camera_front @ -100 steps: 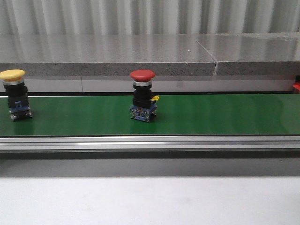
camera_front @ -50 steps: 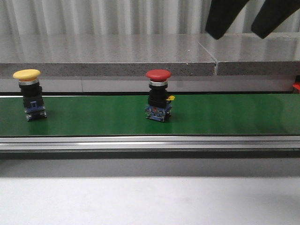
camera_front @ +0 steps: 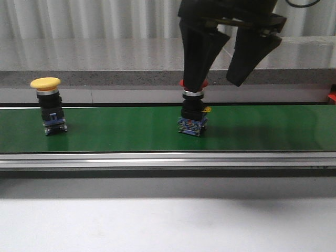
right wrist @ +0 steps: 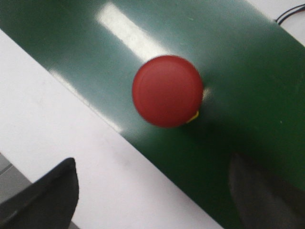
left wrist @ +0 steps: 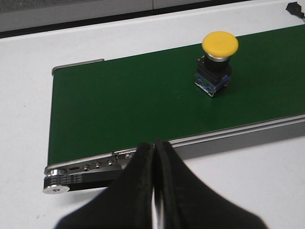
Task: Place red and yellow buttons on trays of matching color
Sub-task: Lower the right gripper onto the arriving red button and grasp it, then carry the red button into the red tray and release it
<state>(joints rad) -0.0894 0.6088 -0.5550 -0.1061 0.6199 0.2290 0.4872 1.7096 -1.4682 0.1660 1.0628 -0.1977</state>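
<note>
A red button (camera_front: pixel 192 114) stands upright on the green belt (camera_front: pixel 115 131), near its middle. My right gripper (camera_front: pixel 215 82) hangs open just above it, and one finger (camera_front: pixel 197 52) hides most of the red cap. From the right wrist view the red cap (right wrist: pixel 167 90) lies ahead of the open right gripper (right wrist: pixel 152 164), not between its fingers. A yellow button (camera_front: pixel 48 105) stands on the belt at the left. In the left wrist view the yellow button (left wrist: pixel 217 59) is well ahead of my left gripper (left wrist: pixel 155 148), which is shut and empty. No trays are in view.
A grey stone ledge (camera_front: pixel 121 63) runs behind the belt. An aluminium rail (camera_front: pixel 157 160) edges its front, with white tabletop (camera_front: pixel 168 226) before it. A small red thing (camera_front: pixel 332 97) shows at the far right edge. The belt's roller end (left wrist: pixel 62 179) sits beside my left gripper.
Both buttons have travelled to the right along the belt. My right gripper has come down from the top of the front view to just above the red button.
</note>
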